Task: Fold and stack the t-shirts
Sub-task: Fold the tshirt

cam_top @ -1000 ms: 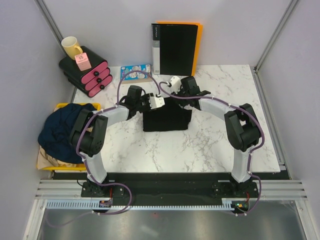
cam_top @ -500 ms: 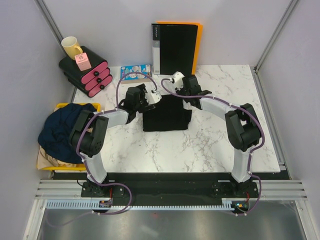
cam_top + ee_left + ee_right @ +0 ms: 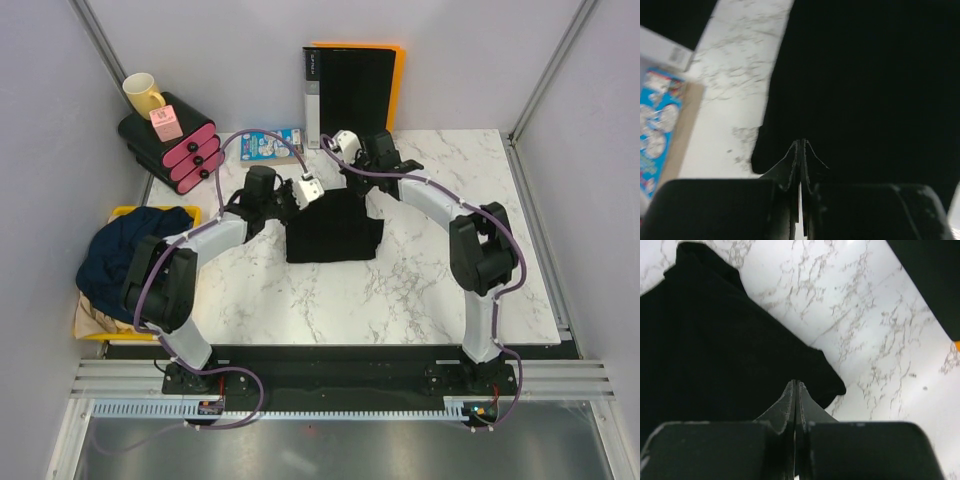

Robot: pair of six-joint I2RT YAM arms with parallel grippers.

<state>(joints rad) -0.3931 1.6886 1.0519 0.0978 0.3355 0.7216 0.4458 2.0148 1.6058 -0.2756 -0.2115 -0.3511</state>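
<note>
**Black t-shirt (image 3: 333, 230) folded on the marble worktop (image 3: 420, 290)**

The black t-shirt lies as a flat, roughly square fold toward the far middle of the white, grey-veined worktop. Both arms reach over its far edge. The left gripper (image 3: 801, 145) sits above the shirt's far left corner with its fingers pressed together to a thin seam. The right gripper (image 3: 794, 385) is closed in the same way above the far right corner.

Off the worktop's left side, a yellow tray (image 3: 130, 212) holds a bunched navy t-shirt (image 3: 125, 255), with a tan t-shirt (image 3: 95, 318) showing beneath it.

A black binder (image 3: 350, 95) with an orange back stands against the far wall. A blue packet (image 3: 270, 145) lies just left of it. In the far left corner, a yellow mug (image 3: 143, 95) rests on stacked black-and-pink cases (image 3: 175, 145).

Plain pale grey walls (image 3: 200, 60) enclose the space on three sides, and a metal rail (image 3: 330, 380) runs along the near edge.
</note>
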